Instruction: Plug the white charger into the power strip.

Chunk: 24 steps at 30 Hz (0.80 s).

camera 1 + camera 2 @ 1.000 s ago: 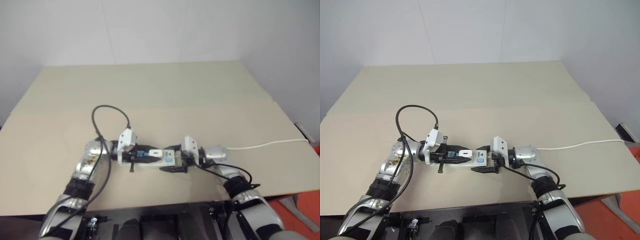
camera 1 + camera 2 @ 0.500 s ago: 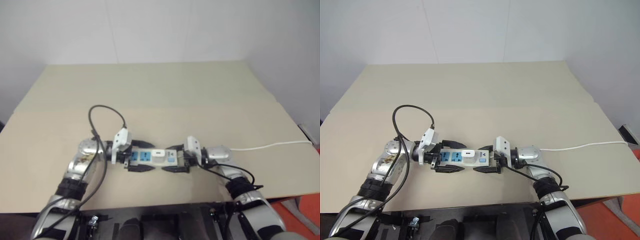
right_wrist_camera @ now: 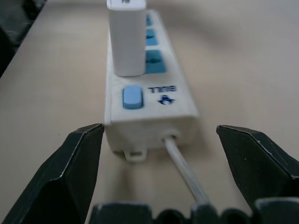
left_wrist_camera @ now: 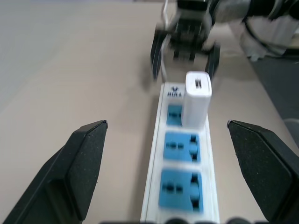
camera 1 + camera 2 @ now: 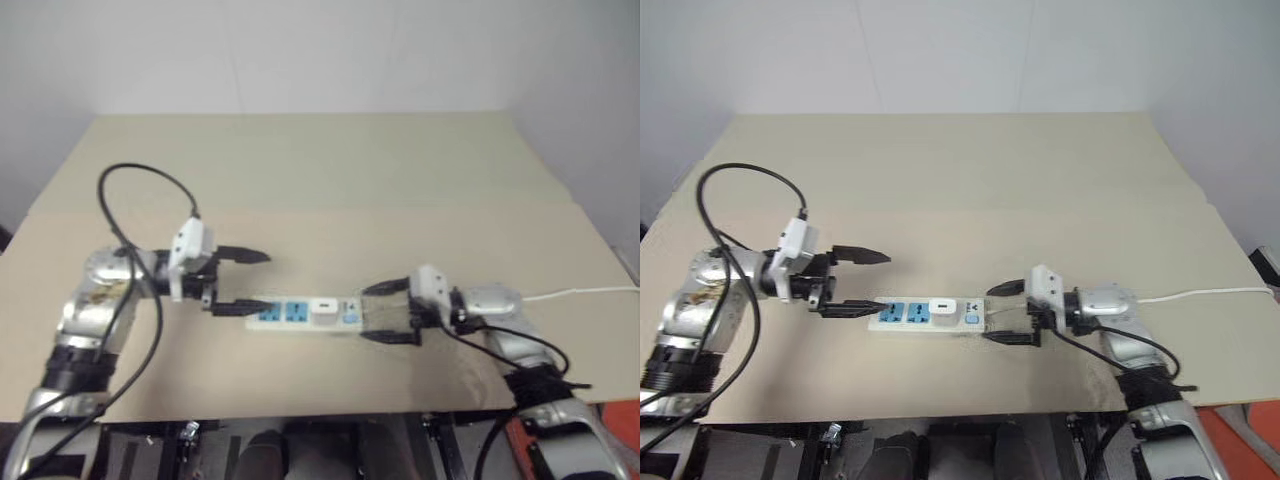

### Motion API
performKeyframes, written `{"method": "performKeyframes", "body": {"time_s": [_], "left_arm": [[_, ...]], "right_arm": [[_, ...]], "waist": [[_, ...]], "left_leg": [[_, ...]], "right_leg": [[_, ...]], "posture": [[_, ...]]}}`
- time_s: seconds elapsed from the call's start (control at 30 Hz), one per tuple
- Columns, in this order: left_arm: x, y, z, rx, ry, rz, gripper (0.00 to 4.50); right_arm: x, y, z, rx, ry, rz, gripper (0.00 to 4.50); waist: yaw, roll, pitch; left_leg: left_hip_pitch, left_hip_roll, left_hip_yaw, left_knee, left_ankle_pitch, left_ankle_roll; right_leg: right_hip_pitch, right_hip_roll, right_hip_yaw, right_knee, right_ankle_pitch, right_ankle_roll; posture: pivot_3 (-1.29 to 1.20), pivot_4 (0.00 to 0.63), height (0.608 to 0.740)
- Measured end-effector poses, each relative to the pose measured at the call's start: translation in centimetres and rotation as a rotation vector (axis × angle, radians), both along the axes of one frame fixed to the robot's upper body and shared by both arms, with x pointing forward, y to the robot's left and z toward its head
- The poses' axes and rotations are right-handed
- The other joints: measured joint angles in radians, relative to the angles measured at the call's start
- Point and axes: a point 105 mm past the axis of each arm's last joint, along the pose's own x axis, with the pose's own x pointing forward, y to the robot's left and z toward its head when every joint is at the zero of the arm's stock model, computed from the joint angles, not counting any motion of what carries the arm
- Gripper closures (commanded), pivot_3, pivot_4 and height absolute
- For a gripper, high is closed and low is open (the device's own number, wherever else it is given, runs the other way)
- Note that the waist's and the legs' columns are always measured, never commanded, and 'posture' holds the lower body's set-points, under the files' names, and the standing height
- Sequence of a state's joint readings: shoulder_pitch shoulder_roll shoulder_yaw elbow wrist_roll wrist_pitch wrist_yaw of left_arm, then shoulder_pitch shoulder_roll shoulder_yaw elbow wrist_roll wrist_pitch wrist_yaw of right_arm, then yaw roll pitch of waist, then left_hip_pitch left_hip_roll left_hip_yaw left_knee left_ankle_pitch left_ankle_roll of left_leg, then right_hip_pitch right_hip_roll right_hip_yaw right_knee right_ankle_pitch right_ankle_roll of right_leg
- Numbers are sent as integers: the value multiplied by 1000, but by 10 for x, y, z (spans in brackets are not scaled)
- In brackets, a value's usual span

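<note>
Charger [image 5: 942, 307] sits plugged in the strip [image 5: 928, 315] between both released grippers: left gripper [image 5: 862, 283], right gripper [image 5: 1006, 313]. Withdraw straight, without nudging either.

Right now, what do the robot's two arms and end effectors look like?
Both arms are silver-grey metal with black bands at the joints. Each ends in a white boxy housing carrying two black, pointed fingers: the left end effector and the right end effector. A black cable loops above the left arm; thinner black wiring runs along the right forearm.
</note>
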<state>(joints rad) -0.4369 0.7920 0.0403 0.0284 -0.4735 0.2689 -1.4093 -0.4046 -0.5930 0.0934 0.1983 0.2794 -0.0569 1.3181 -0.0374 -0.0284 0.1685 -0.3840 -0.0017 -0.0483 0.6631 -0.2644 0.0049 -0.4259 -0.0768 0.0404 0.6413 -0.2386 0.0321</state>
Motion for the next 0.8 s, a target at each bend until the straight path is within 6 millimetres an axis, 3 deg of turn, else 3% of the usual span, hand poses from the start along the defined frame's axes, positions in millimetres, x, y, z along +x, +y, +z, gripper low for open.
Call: {"method": "performKeyframes", "body": {"time_s": [0.4, 0.6, 0.8], "left_arm": [[-46, 80, 7, 194, 103, 230, 0], [-63, 100, 10, 236, 138, 288, 0], [-72, 100, 12, 248, 132, 291, 0]], "right_arm": [[-20, -74, 38, -31, -23, -182, 34], [-27, -91, 46, -50, -16, -223, 34], [-29, -98, 50, -68, -16, -243, 34]], "waist": [[1, 2, 5], [2, 2, 5], [2, 2, 5]], "left_leg": [[1, 1, 2, -1, -1, 1], [1, 1, 3, -1, -1, 1], [2, 1, 6, -1, -1, 1]], "right_leg": [[2, 0, 0, -9, 0, 0], [3, 0, 0, -9, 0, 0], [3, 0, 0, -9, 0, 0]], "posture": [[0, 150, 740], [0, 150, 740], [0, 150, 740]]}}
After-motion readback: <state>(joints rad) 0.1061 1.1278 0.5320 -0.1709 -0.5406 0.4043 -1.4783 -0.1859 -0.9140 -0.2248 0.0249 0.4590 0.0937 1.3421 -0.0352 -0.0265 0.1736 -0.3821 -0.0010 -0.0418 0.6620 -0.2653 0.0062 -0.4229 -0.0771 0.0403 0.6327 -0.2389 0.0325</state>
